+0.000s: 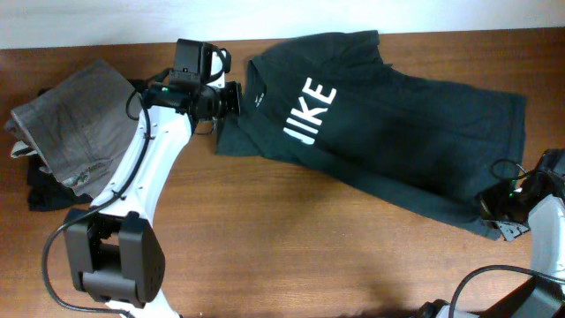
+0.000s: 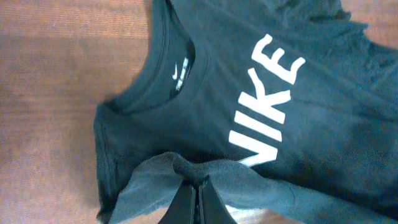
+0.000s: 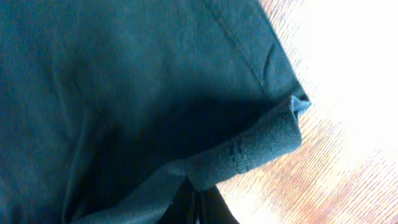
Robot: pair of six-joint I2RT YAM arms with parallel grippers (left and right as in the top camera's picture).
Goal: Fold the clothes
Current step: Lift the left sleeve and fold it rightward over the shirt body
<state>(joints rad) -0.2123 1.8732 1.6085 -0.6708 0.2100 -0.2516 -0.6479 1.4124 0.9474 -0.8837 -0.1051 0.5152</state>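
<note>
The clothes (image 1: 388, 132), a dark green T-shirt with white block lettering (image 1: 311, 110), lie spread face up from the top middle of the table to the right. My left gripper (image 1: 231, 99) is at the shirt's shoulder edge beside the collar. In the left wrist view this gripper (image 2: 200, 183) is shut on a raised pinch of shirt fabric (image 2: 186, 168) below the collar (image 2: 177, 74). My right gripper (image 1: 491, 208) is at the shirt's lower right corner. The right wrist view shows the gripper (image 3: 198, 188) shut on the lifted hem (image 3: 261, 149).
Folded grey trousers (image 1: 75, 124) lie at the left on a black garment (image 1: 40, 190). The left arm (image 1: 150, 168) stretches diagonally from its base (image 1: 115, 261) at the front left. Bare wooden table (image 1: 291, 238) runs along the front.
</note>
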